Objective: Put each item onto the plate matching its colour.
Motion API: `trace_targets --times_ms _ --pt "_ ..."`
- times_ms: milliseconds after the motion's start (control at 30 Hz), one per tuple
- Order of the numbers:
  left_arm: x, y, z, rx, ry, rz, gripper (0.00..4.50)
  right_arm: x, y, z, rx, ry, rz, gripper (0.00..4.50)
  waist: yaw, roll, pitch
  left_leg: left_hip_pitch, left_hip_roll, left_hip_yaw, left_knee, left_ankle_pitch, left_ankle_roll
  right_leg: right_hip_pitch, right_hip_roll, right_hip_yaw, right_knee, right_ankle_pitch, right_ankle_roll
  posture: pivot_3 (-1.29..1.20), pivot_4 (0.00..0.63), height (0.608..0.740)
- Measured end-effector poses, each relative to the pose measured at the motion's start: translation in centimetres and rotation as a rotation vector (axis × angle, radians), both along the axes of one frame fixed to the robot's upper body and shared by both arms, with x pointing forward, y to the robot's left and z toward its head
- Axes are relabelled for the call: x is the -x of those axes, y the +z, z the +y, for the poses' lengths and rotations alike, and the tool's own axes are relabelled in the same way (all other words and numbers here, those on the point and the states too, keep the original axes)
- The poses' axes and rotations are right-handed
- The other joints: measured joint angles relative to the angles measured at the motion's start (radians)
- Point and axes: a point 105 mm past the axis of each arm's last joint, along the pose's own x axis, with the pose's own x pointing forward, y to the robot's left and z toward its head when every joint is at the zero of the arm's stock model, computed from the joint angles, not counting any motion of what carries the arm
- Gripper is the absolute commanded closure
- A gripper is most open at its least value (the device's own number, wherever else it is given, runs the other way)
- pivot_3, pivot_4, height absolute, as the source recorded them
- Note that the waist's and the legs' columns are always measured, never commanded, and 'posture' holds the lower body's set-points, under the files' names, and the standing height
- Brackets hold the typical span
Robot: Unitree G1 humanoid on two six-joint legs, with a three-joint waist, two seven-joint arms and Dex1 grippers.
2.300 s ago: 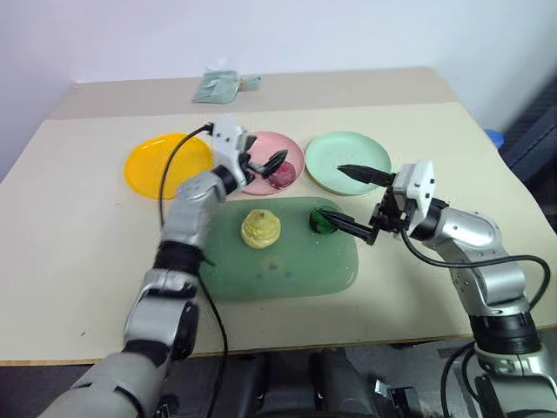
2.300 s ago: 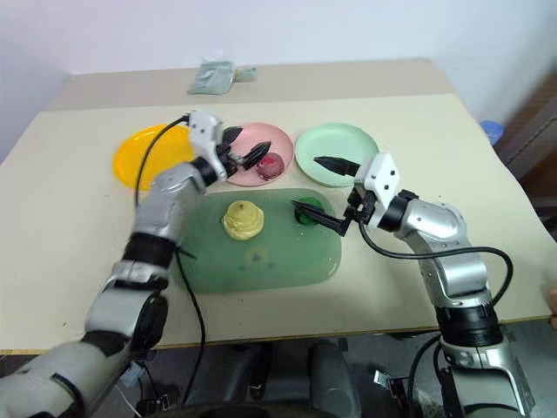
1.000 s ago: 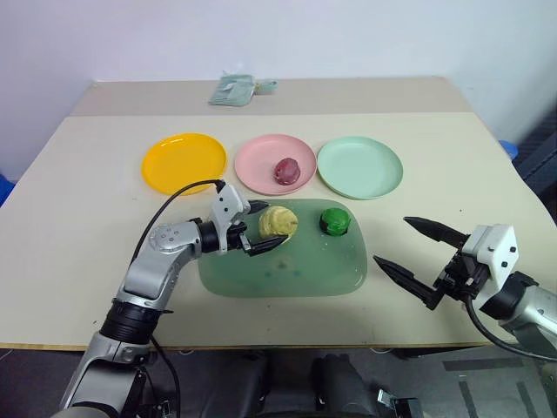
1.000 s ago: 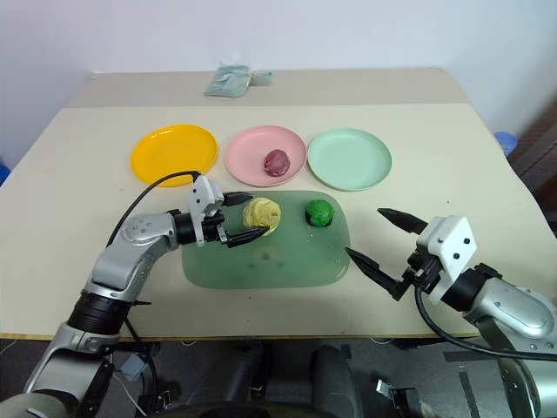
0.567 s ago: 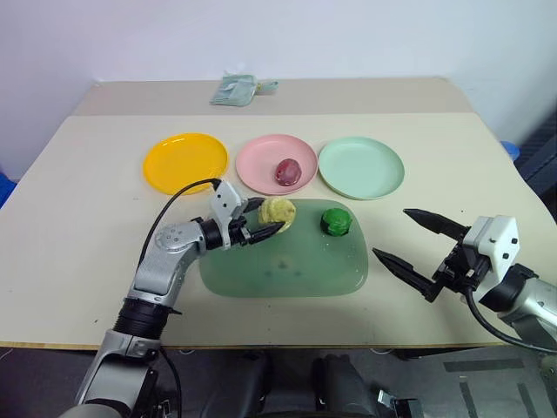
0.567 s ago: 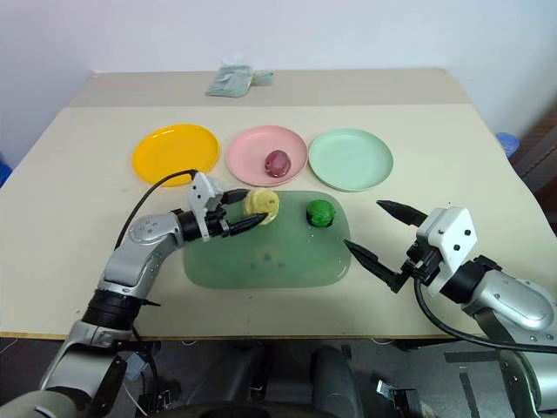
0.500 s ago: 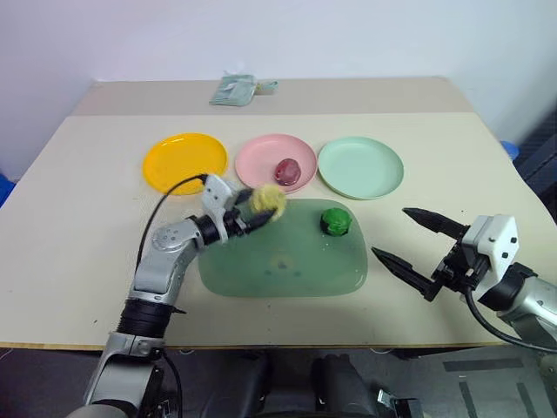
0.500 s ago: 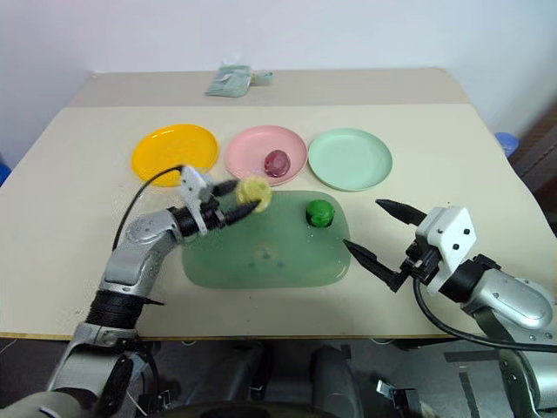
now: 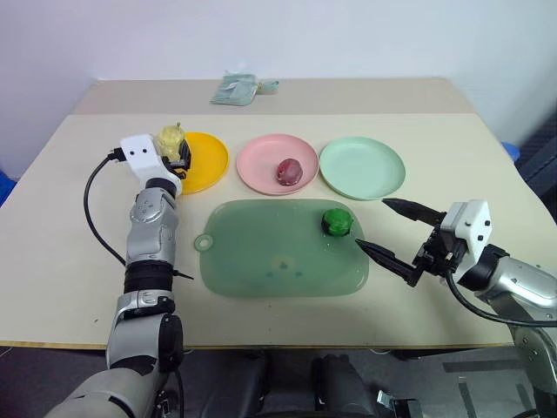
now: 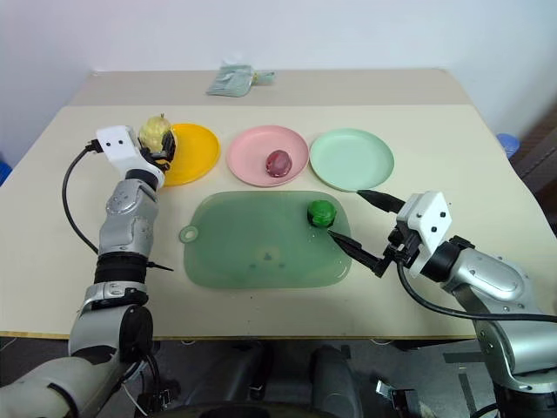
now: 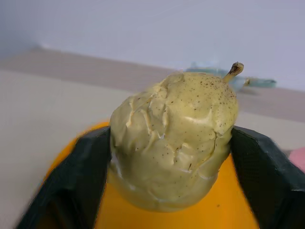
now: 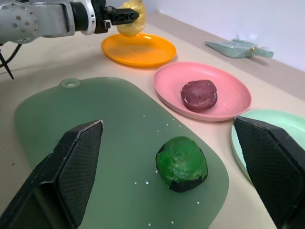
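Nearest the table's front edge, toward its right side, the right gripper [image 9: 393,233] hovers with its two black fingers spread wide and nothing between them, its tips just beside the right end of the translucent green board [image 9: 261,261]. On that board, near its far right corner, sits the one dark green ball [image 9: 336,221], glossy and slightly flattened. Beyond the board three round shallow plates stand in a row: an orange-yellow plate [image 9: 209,161] on the left, a pink plate [image 9: 261,161] in the middle and a mint green plate [image 9: 374,170] on the right, which is bare. The single dark maroon ball [image 9: 286,171] rests on the pink plate. The left gripper [image 9: 178,152] is clamped on the one pale yellow pear [image 9: 171,138], lumpy, speckled and short-stemmed, holding it above the left rim of the orange-yellow plate. A small pale green packet [image 9: 237,88] lies near the table's far edge.
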Motion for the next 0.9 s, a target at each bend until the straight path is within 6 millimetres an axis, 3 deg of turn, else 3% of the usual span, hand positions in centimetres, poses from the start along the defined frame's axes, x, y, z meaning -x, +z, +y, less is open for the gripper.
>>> trace_targets --times_ms 167,300,533,633,767,900 --pt "1.5 0.3 -0.9 0.046 -0.098 -0.068 0.04 0.0 -0.5 0.1 0.009 0.016 -0.003 0.0 -0.003 0.0 0.0 0.0 0.0 0.0 0.0 0.0 0.0 0.0 0.0 0.0 0.0 0.0 0.0 0.0 0.15 0.74" --pt "4.2 0.5 -1.8 0.085 -0.272 -0.123 0.04 -0.3 -0.9 0.8 0.003 0.027 0.0 0.0 -0.006 0.001 0.0 0.0 0.0 0.0 0.0 0.0 0.0 -0.001 0.0 0.001 0.0 0.0 0.0 0.0 0.15 0.74" --pt "10.8 -1.7 -4.0 -0.159 -0.747 -0.062 0.04 -3.8 -2.5 2.9 0.003 -0.014 0.023 0.0 -0.01 0.001 -0.001 0.0 0.001 0.0 -0.002 0.0 -0.001 -0.001 0.0 0.001 0.0 0.0 -0.001 0.0 0.15 0.74" --pt "12.9 -1.3 -4.3 -0.218 -0.922 -0.057 0.04 -4.7 -4.1 3.7 0.005 -0.009 0.072 0.0 -0.001 0.001 -0.001 0.0 0.0 0.0 -0.001 0.0 0.0 -0.001 0.0 0.001 -0.001 0.0 -0.001 0.0 0.15 0.74" --pt "14.3 -0.9 -4.4 -0.251 -1.041 -0.048 0.04 -6.1 -5.4 3.9 0.031 -0.001 0.106 0.0 -0.003 0.002 -0.001 0.001 0.0 0.0 -0.002 0.0 0.0 -0.001 0.0 0.001 -0.001 0.0 -0.001 0.0 0.15 0.74" --pt "14.7 -0.9 -4.6 -0.254 -1.049 -0.047 0.04 -6.8 -6.6 3.6 0.046 0.002 0.133 0.0 -0.005 0.002 -0.001 0.001 0.0 0.0 -0.003 0.0 0.0 -0.001 0.0 0.001 -0.001 0.0 -0.001 0.0 0.15 0.74"
